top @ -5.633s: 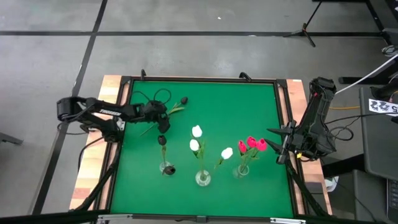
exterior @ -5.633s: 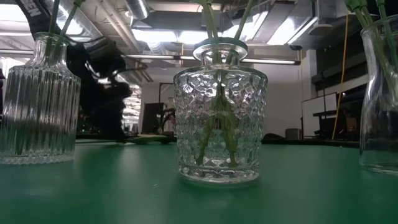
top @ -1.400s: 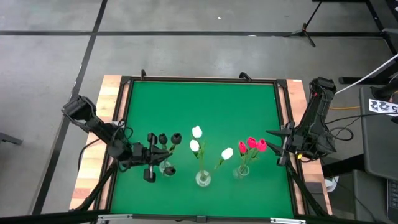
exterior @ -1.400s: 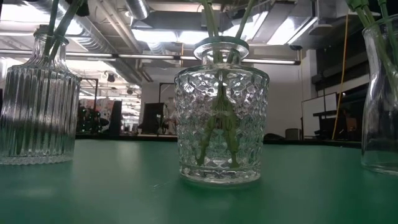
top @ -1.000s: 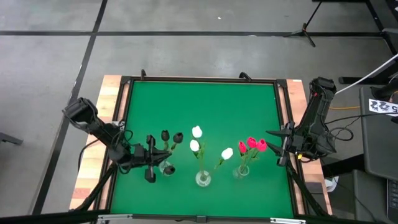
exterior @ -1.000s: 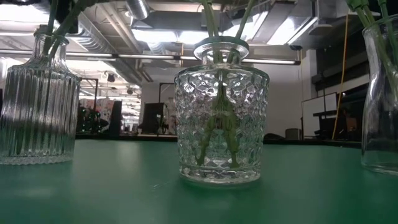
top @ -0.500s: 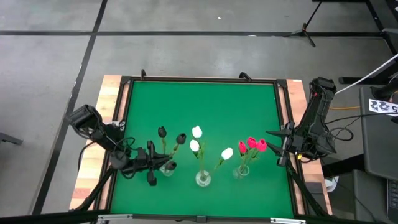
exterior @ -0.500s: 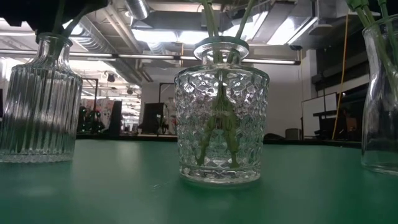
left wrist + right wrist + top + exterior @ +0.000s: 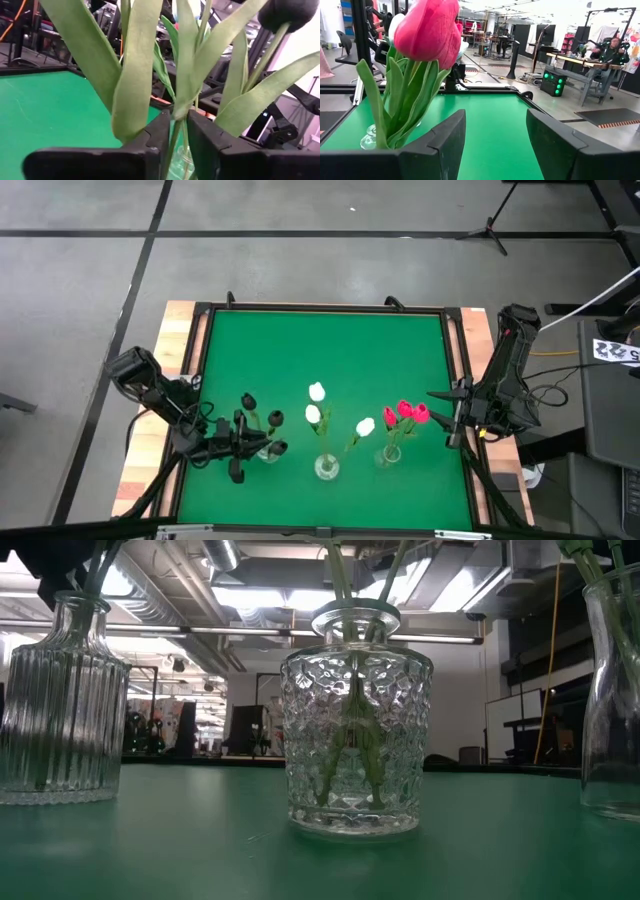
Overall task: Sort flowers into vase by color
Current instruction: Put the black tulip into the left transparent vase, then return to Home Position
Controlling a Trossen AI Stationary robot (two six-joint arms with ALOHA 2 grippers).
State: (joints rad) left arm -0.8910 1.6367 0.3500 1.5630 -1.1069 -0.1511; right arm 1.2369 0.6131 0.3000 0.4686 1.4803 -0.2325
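Note:
Two black flowers (image 9: 248,401) and a third black head (image 9: 278,447) stand with their stems in the ribbed glass vase (image 9: 266,452) at the near left. My left gripper (image 9: 243,448) reaches level over that vase's mouth from the table's left. Its fingers are slightly apart, with thin green stems (image 9: 175,142) in the gap (image 9: 179,125). White flowers (image 9: 316,391) stand in the middle vase (image 9: 326,468) and red ones (image 9: 405,410) in the right vase (image 9: 388,454). My right gripper (image 9: 447,417) waits open at the right edge, holding nothing. My left gripper has the black flowers' stems (image 9: 186,150) between its two fingers, just above the vase's mouth and below the leaves. The fingers lie level, across the upright stems. Green table shows in the gap beside the stems, and I cannot tell whether a finger touches them.
The three vases stand in a row near the table's front edge: ribbed (image 9: 62,710), dimpled (image 9: 355,730), smooth (image 9: 610,690). The far half of the green mat (image 9: 330,350) holds nothing. A black frame (image 9: 320,307) rims the table.
My left gripper has risen over the ribbed vase and rolled, edging toward the table's near edge. The two black heads it carries have swung toward the table's left and near side. The dark gripper now shows above the ribbed vase in the low view.

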